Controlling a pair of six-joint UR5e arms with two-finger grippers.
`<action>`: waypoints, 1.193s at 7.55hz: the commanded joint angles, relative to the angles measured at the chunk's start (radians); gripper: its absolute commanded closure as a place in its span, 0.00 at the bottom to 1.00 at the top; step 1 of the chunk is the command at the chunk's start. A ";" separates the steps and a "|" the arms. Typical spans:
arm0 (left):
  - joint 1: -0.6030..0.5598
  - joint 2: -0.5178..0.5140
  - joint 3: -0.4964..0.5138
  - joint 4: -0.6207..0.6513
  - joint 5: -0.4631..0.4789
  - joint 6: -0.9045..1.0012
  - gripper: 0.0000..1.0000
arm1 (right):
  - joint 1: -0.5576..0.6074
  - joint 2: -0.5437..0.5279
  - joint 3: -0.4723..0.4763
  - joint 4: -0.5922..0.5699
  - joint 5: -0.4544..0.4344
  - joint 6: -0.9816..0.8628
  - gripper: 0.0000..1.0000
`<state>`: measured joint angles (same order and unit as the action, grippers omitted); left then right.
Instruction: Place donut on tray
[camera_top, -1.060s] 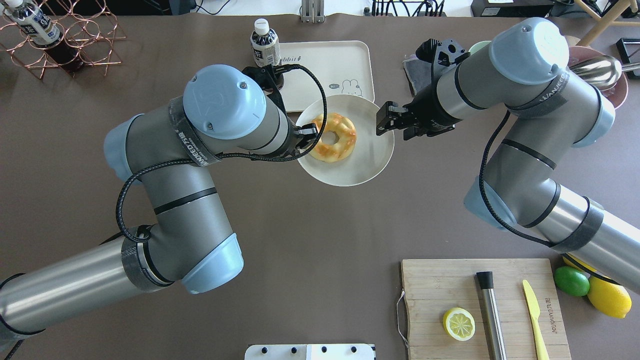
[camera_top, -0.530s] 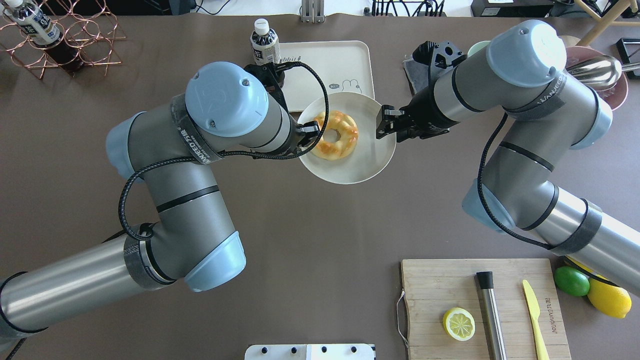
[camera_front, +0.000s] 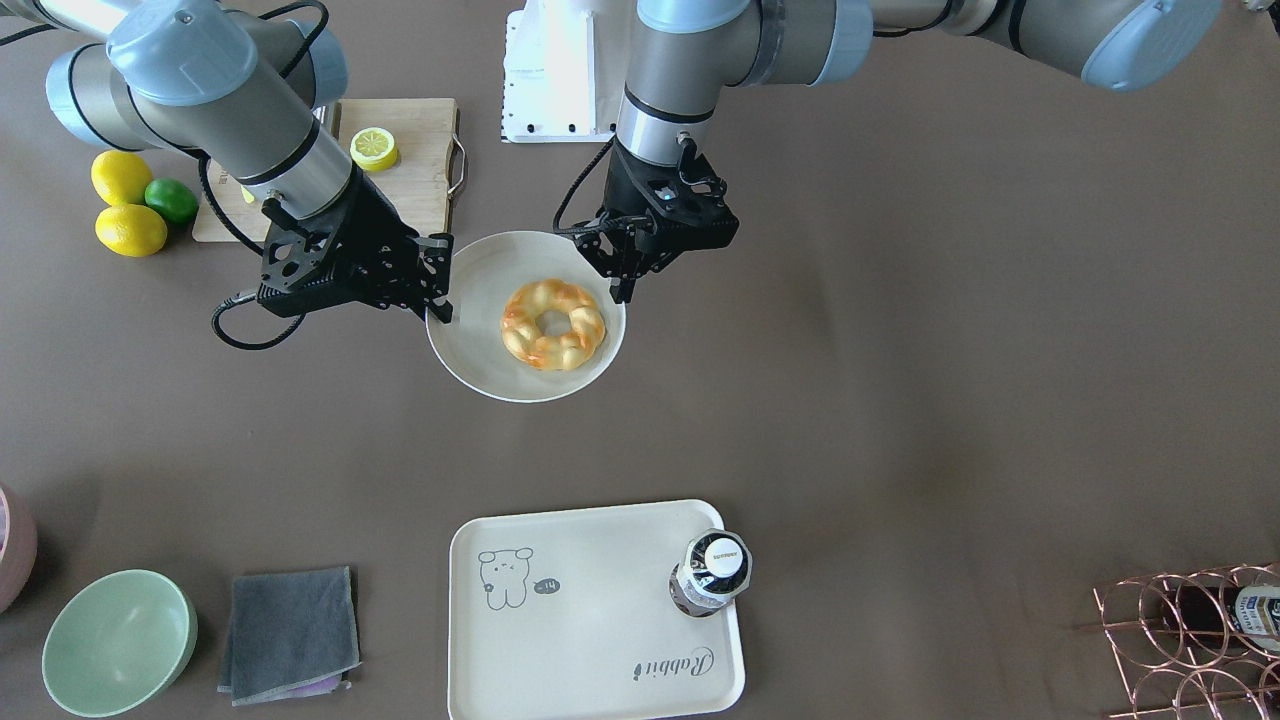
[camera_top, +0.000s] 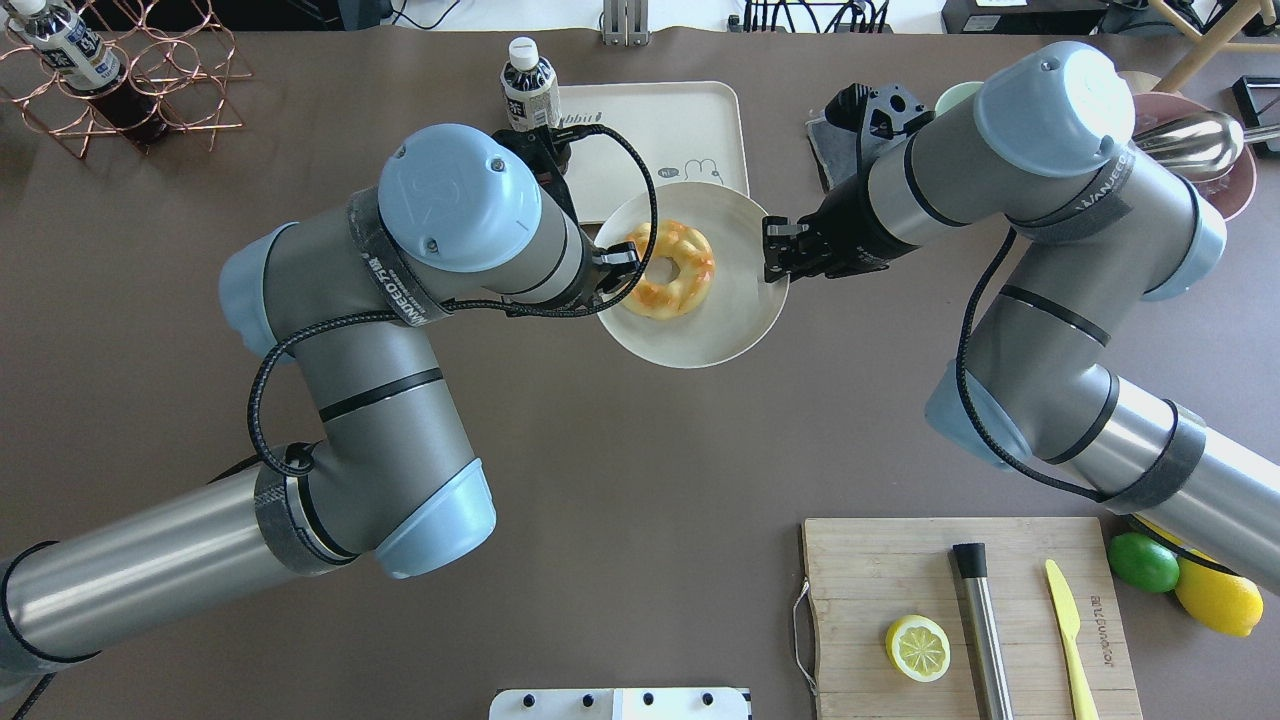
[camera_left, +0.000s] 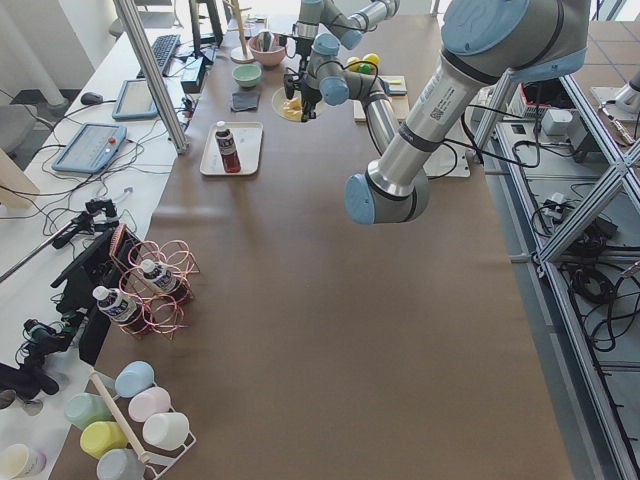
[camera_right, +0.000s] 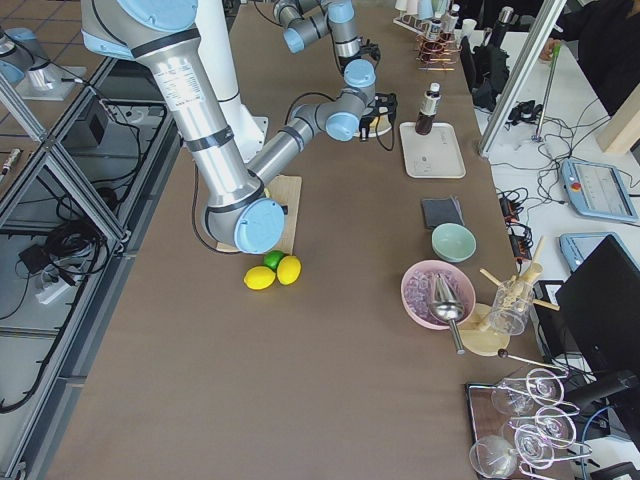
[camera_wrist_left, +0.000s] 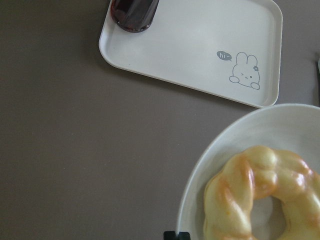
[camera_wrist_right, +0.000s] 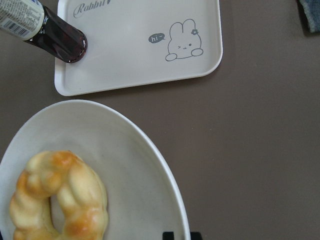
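Since a second ago the right gripper (camera_top: 776, 262) has slid in from just off the rim and is now closing on the white plate (camera_top: 720, 335) at its edge, and plate and donut (camera_top: 670, 268) have crept slightly toward the tray (camera_top: 665, 130). The donut lies flat on the plate, off-centre toward the left gripper (camera_top: 620, 268), whose fingers are clamped on the opposite rim. From overhead, the plate's far rim overlaps the tray's near edge and hides part of the bunny drawing; the front-facing view shows plate and tray well apart, with brown table (camera_front: 800, 430) between them. Both wrist cameras show the bunny whole, and only dark fingertips at the bottom edge against the rim. A dark bottle (camera_top: 528, 85) stands upright in one corner of the tray
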<state>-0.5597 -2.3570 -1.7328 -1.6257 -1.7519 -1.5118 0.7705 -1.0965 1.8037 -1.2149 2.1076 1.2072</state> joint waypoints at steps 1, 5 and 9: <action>-0.014 -0.007 0.005 -0.003 -0.001 0.007 1.00 | -0.010 0.001 -0.003 0.000 -0.014 0.000 0.83; -0.017 -0.008 0.007 -0.002 0.000 0.046 0.12 | -0.010 0.003 -0.003 0.000 -0.031 0.000 1.00; -0.016 -0.004 0.007 -0.002 0.028 0.133 0.02 | -0.007 0.006 0.000 0.000 -0.023 0.000 1.00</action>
<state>-0.5760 -2.3633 -1.7267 -1.6273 -1.7322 -1.3968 0.7628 -1.0912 1.8034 -1.2149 2.0807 1.2072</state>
